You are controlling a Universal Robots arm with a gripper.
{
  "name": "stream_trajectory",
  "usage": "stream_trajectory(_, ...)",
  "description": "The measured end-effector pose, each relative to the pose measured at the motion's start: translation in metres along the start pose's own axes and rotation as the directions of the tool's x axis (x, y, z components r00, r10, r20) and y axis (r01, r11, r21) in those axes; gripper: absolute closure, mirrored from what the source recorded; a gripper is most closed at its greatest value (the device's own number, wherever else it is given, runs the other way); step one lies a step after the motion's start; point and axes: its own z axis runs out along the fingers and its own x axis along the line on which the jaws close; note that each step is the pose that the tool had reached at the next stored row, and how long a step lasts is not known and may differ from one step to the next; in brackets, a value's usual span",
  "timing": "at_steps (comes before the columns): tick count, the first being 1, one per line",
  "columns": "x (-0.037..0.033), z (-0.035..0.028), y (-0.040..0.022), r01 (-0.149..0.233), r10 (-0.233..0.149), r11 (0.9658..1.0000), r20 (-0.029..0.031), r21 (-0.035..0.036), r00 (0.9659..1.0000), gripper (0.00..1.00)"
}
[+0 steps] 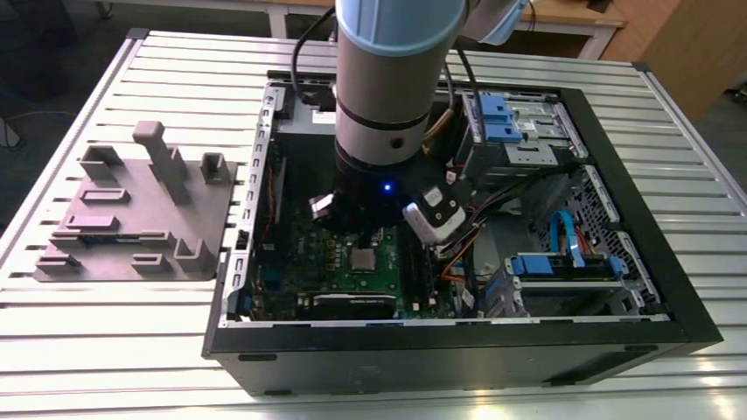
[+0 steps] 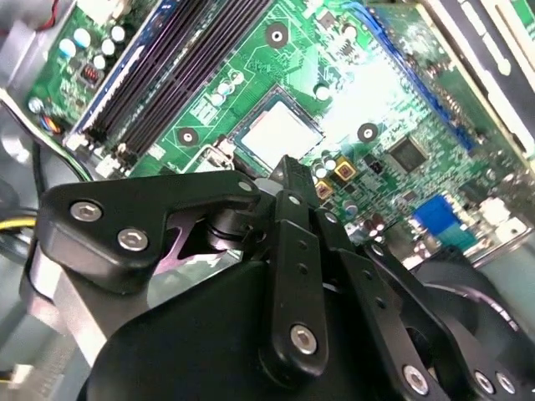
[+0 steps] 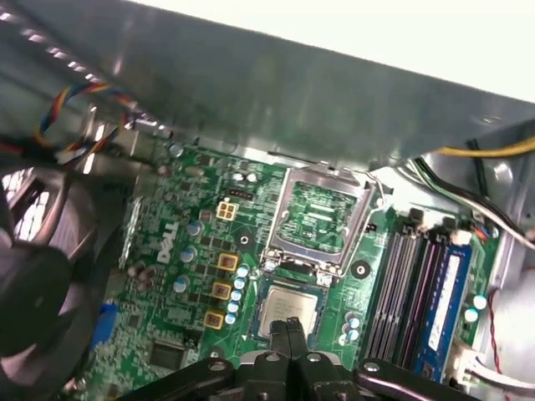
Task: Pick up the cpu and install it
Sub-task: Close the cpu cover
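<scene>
The arm (image 1: 391,96) descends from the upper centre of the exterior view into an open computer case (image 1: 467,350) lying on a slatted table (image 1: 129,350). A grey moulded tray (image 1: 135,214) with upright posts rests on the table just beside the case, toward the exterior view's left. The cpu (image 1: 364,259) (a small square with a shiny grey top) lies flat in its socket on the green motherboard (image 1: 315,254), in the lower middle of the exterior view, directly below the arm's end. In the second wrist view the cpu (image 2: 278,134) sits just beyond the tip of the gripper (image 2: 288,171), whose black fingers (image 2: 294,225) are drawn together with nothing between them. In the first wrist view the gripper (image 3: 290,324) stands at the bottom centre, its tips over the near edge of the cpu (image 3: 288,313); whether they touch it cannot be told. The hinged socket frame (image 3: 322,219) is swung open just beyond the cpu, and memory slots (image 3: 414,288) run alongside.
</scene>
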Motion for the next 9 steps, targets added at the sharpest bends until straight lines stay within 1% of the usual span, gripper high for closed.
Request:
stream_trajectory(2,0.0000,0.0001,0.0000,0.036,-0.036,0.9994,-0.0007,0.0003,0.9994,0.90)
stream_trajectory(5,0.0000,0.0003,0.0000,0.091,-0.091,0.9959,-0.0017,0.0007,0.9959,0.90)
stream_trajectory(7,0.0000,0.0005,0.0000,0.127,-0.127,0.9919,-0.0024,0.0010,0.9919,0.90)
stream_trajectory(9,0.0000,0.0006,0.0000,0.164,-0.164,0.9865,-0.0031,0.0012,0.9865,0.90)
